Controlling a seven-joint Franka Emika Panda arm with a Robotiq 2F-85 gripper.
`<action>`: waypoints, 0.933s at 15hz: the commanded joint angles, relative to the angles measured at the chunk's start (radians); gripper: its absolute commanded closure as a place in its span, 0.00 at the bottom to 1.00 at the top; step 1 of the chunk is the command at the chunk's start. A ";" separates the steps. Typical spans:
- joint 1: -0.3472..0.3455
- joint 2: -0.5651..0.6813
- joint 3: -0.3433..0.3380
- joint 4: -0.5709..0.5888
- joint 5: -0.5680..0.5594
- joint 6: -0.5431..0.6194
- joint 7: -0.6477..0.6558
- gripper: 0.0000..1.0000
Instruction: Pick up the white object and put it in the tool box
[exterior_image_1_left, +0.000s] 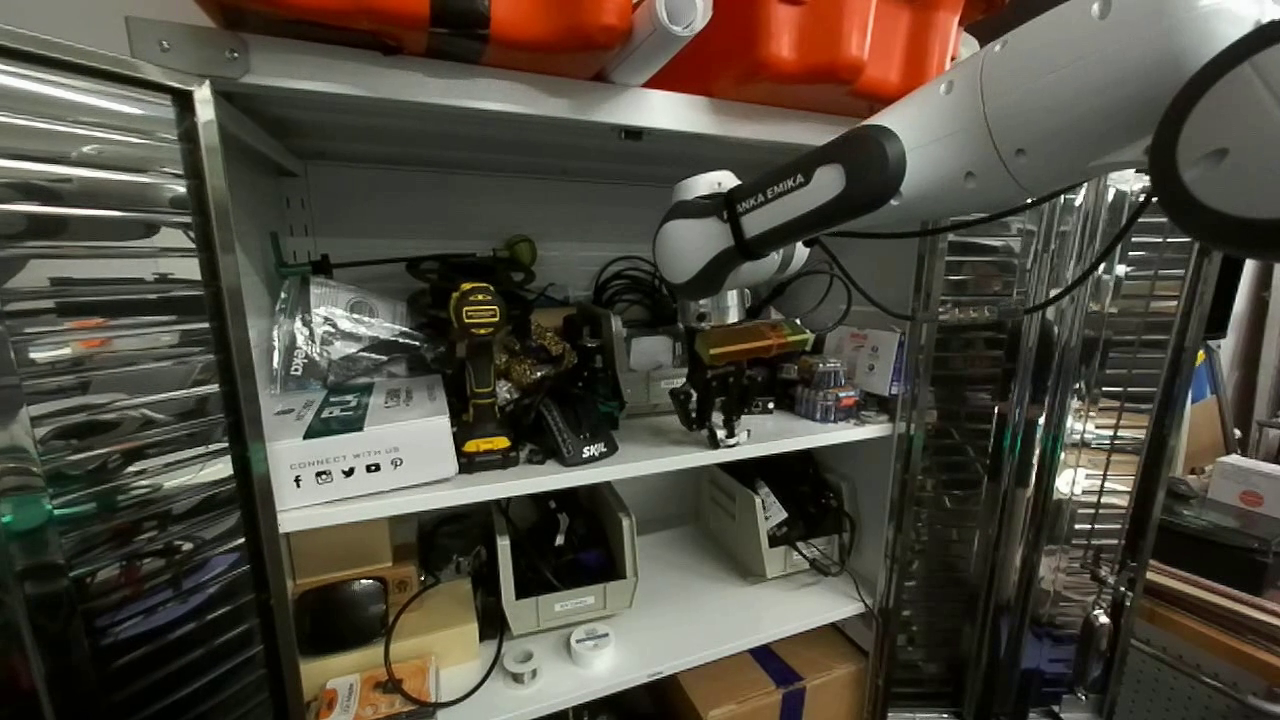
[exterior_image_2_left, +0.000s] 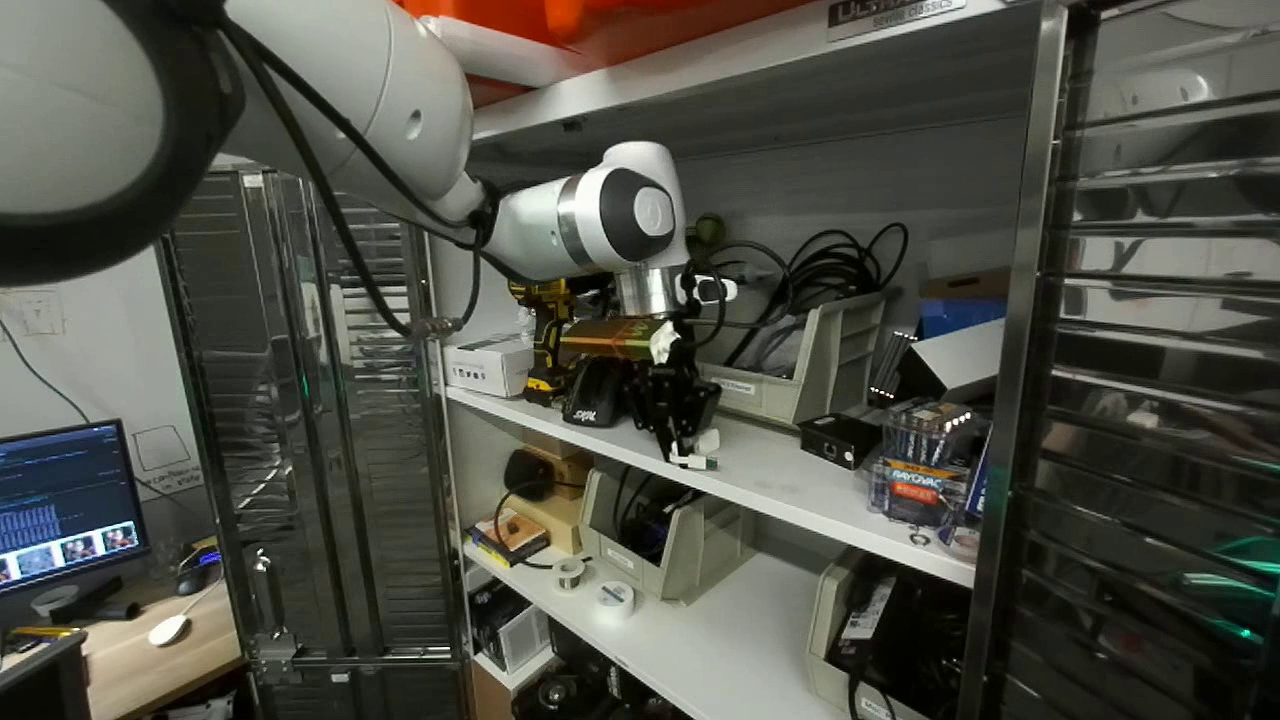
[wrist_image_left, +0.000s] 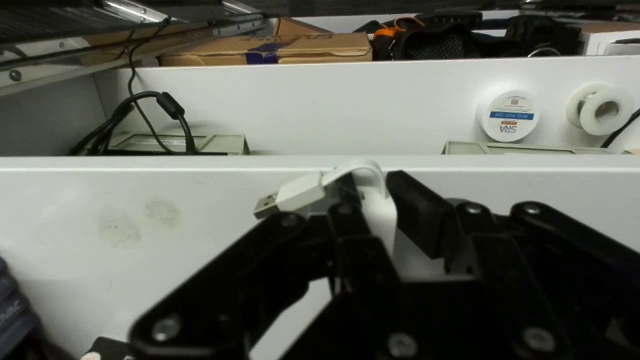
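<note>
Tool (wrist_image_left: 372, 192) in your wrist view is closed on the white USB cable (wrist_image_left: 383, 220): its body sits pinched between the black fingers (wrist_image_left: 417, 215), flat lead bends past one fingertip, plug (wrist_image_left: 300, 192) sticks out to the side. You get the table (wrist_image_left: 150, 260), really a white shelf board, behind it. Lower shelf (wrist_image_left: 350, 110) has a round SRA container (wrist_image_left: 509, 105) with a white spool (wrist_image_left: 591, 115) just beside it.

In an exterior view your arm (exterior_image_1_left: 960, 150) reaches in, tool pointing down near the table's front edge, cable small and pale at the fingertips. PLA box (exterior_image_1_left: 360, 440) and yellow-and-black cordless drill (exterior_image_1_left: 480, 380) stand next to each other on the table, both apart from the tool.

In an exterior view you see the plug at the fingertips, by the table's front edge; whether cable and table touch, you can't tell. Grey bin (exterior_image_2_left: 838, 350) stands farther back, Rayovac battery pack (exterior_image_2_left: 915, 478) sits near the metal cabinet door (exterior_image_2_left: 1160, 330).
</note>
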 joint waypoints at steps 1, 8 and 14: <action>0.040 -0.110 0.001 -0.173 -0.056 0.086 -0.003 0.89; 0.107 -0.211 -0.055 -0.360 -0.310 0.471 0.192 0.89; 0.127 -0.208 -0.154 -0.341 -0.534 0.704 0.454 0.90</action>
